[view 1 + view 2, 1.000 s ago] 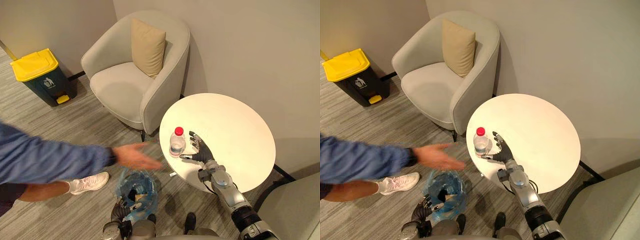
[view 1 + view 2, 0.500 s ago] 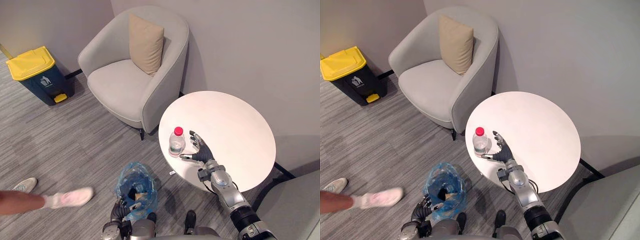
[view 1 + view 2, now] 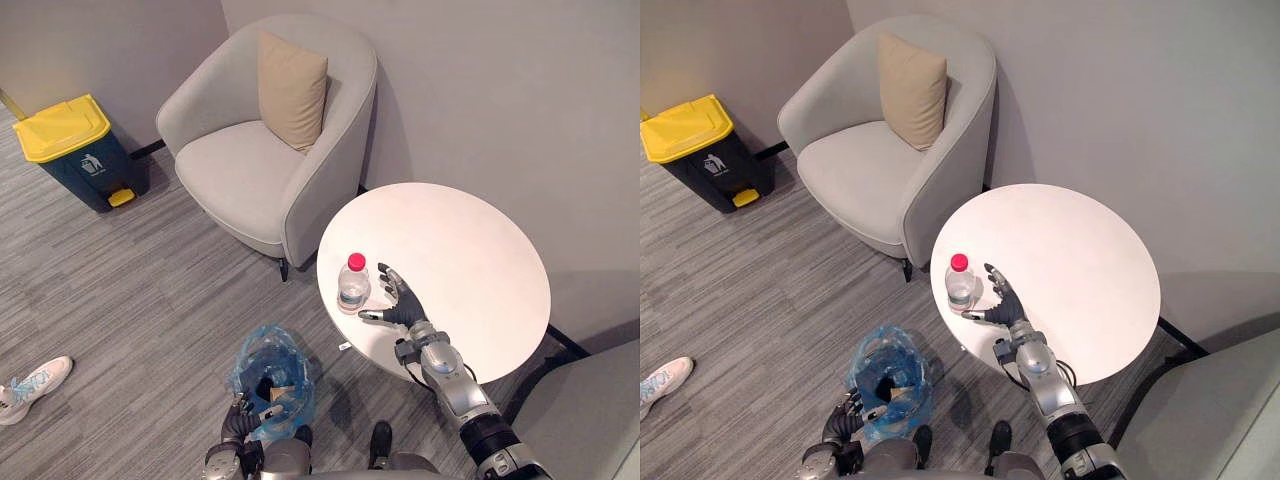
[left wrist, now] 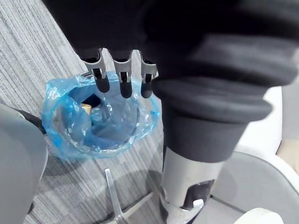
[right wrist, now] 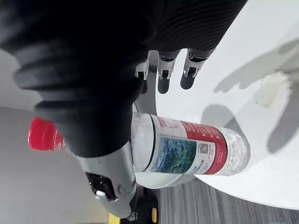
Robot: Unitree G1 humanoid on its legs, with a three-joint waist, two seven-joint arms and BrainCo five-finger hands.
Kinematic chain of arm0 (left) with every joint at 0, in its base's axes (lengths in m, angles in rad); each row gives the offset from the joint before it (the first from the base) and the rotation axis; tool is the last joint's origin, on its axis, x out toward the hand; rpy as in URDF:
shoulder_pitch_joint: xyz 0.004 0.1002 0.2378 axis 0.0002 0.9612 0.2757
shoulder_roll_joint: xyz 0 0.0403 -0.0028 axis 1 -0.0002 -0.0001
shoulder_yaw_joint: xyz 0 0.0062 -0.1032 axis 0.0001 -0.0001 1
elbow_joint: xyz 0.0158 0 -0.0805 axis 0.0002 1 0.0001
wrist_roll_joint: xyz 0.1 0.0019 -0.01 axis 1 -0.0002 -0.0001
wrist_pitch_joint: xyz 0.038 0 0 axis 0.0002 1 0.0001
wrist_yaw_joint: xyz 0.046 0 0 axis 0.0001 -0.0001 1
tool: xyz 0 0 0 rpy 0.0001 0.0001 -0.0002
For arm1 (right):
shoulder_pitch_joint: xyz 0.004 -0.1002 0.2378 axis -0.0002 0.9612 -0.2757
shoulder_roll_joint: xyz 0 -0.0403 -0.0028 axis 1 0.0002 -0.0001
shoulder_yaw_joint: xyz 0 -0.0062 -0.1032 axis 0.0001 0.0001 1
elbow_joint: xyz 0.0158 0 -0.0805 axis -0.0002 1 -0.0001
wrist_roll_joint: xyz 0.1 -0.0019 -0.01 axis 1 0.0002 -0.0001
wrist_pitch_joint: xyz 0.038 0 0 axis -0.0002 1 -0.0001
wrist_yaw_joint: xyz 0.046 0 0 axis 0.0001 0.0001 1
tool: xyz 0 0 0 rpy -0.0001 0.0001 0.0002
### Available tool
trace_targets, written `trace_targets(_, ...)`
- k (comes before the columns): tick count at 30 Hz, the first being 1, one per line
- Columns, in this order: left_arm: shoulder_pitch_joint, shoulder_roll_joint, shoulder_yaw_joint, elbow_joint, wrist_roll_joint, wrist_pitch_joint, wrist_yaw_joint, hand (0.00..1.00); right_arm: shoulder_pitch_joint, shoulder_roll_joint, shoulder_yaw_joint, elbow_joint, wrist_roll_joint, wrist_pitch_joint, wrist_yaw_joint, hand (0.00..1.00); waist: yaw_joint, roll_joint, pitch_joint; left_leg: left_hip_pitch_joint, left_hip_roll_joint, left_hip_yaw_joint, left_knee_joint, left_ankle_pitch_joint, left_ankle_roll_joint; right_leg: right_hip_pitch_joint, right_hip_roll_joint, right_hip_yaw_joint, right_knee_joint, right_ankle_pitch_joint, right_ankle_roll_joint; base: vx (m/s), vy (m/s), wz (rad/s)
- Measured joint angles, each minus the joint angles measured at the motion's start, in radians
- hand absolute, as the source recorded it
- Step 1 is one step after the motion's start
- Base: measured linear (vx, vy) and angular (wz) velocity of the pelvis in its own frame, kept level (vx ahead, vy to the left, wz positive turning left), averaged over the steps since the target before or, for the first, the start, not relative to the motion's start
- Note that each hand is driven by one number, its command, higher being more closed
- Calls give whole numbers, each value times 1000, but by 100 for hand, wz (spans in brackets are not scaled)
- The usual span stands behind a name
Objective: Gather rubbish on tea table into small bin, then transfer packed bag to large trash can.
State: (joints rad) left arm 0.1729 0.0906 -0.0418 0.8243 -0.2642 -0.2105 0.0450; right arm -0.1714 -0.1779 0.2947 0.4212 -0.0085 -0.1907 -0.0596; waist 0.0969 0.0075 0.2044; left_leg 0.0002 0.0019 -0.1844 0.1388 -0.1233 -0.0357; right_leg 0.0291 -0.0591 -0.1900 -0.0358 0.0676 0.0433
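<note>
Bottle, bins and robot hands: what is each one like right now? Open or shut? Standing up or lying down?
Bottle: standing upright on the table, red cap on.
Small bin: on the floor, blue bag open, some rubbish inside.
Big trash can: yellow lid shut.
Right robot hand: open, beside the bottle, not curled round it.
Left robot hand: open, fingers by the small bin's rim.

One clear plastic bottle (image 3: 353, 283), red cap, red-and-blue label, stands upright near the edge of the round white desk (image 3: 470, 260). The small bin (image 3: 270, 375), lined with a blue bag, stands on the floor beside it. The large trash can (image 3: 75, 150), yellow lid shut, stands well apart.
</note>
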Motion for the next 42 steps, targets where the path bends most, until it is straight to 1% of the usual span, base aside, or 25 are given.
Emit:
trace_targets(4, 0, 0, 0, -1, 0, -9, 0, 0, -51, 6, 2, 69, 1, 1, -1, 0, 2, 9, 15, -14, -2, -4, 6, 0, 0, -8, -6, -7, 1, 0, 0, 0, 0, 5)
trace_targets(8, -6, 0, 0, -10, -1, -13, 0, 0, -106, -3, 2, 86, 12, 1, -4, 0, 4, 18, 30, -58, -4, -24, 26, 2, 1, -36, -12, -30, 10, 1, 1, -18, 5, 16)
trace_targets(11, -30, 0, 0, -12, -1, -13, -1, 0, -162, -9, -3, 118, 42, 1, -10, 0, 30, 26, 65, -65, -5, -34, 41, 3, 1, -36, -13, -42, 16, 1, 1, -24, 9, 14)
trace_targets(12, -37, 1, 0, -15, -2, -14, -1, 0, -197, -8, -4, 129, 51, 1, -19, 0, 29, 29, 86, -77, -8, -45, 51, 3, 0, -39, -15, -53, 20, 1, 1, -63, 16, 16)
trace_targets(13, -38, 1, 0, -16, -2, -14, -1, 0, -201, -8, -4, 131, 53, 1, -21, 0, 29, 29, 89, -80, -9, -46, 53, 3, 0, -40, -15, -54, 21, 1, 1, -89, 23, 20)
trace_targets(14, -39, 2, 0, -30, -5, -16, -1, 0, -253, -10, -7, 158, 73, 1, -33, 100, 31, 32, 103, -111, -12, -53, 71, 4, -2, -68, -17, -58, 37, 0, 1, -84, 19, 18)
trace_targets(15, -43, 1, 0, -41, -9, -16, -1, 0, -291, -27, -7, 166, 86, 1, -36, 100, 32, 39, 123, -130, -16, -61, 80, 4, -2, -82, -18, -66, 46, 0, 1, -88, 16, 19)
trace_targets(16, -44, 1, 0, -43, -11, -16, -1, 0, -305, -33, -7, 170, 88, 1, -37, 100, 34, 41, 131, -135, -18, -62, 83, 4, -2, -87, -20, -68, 51, 0, 1, -85, 26, 16)
trace_targets(20, -60, 4, 1, -46, -29, -19, -1, 0, -380, -74, -10, 198, 121, 2, -61, 100, 53, 62, 171, -148, -24, -64, 105, 3, -2, -93, -26, -77, 76, -8, -1, -61, 22, 7)
trace_targets(23, -64, 13, 2, -45, -39, -18, 0, 0, -422, -84, -9, 200, 134, 2, -72, 100, 55, 62, 176, -186, -24, -64, 118, 3, 0, -132, -28, -78, 97, -13, -5, -53, 16, 5)
trace_targets(28, -64, 14, 3, -45, -40, -18, 0, 0, -424, -85, -7, 191, 157, 3, -72, 100, 55, 63, 180, -189, -24, -53, 131, 3, 0, -135, -27, -74, 107, -16, -11, -2, 3, -1)
trace_targets(32, -64, 13, 3, -45, -40, -18, 1, 0, -357, -85, -11, 63, 156, 1, -72, 100, 53, 63, 179, -188, -21, -36, 141, -5, 8, -134, -23, -56, 107, -17, -11, -24, 18, -10)
trace_targets(37, -64, 10, 2, -42, -39, -17, 0, 0, -206, -84, -21, -135, 152, -4, -66, 100, 40, 62, 179, -165, -19, -21, 136, -8, 13, -121, -23, -41, 107, -18, -10, -20, 16, -9)
trace_targets(40, -61, 12, 3, -37, -38, -14, 0, 0, -114, -81, -27, -238, 125, -10, -60, 100, 27, 57, 176, -142, -18, -6, 114, -6, 15, -114, -24, -27, 106, -18, -8, 1, 8, -12)
trace_targets(42, -58, 11, 0, -32, -36, -12, 0, 0, -29, -64, -55, -301, 115, -28, -43, 100, 22, 53, 164, -113, -17, -5, 100, -5, 14, -90, -26, -27, 101, -23, -1, 32, -2, -3)
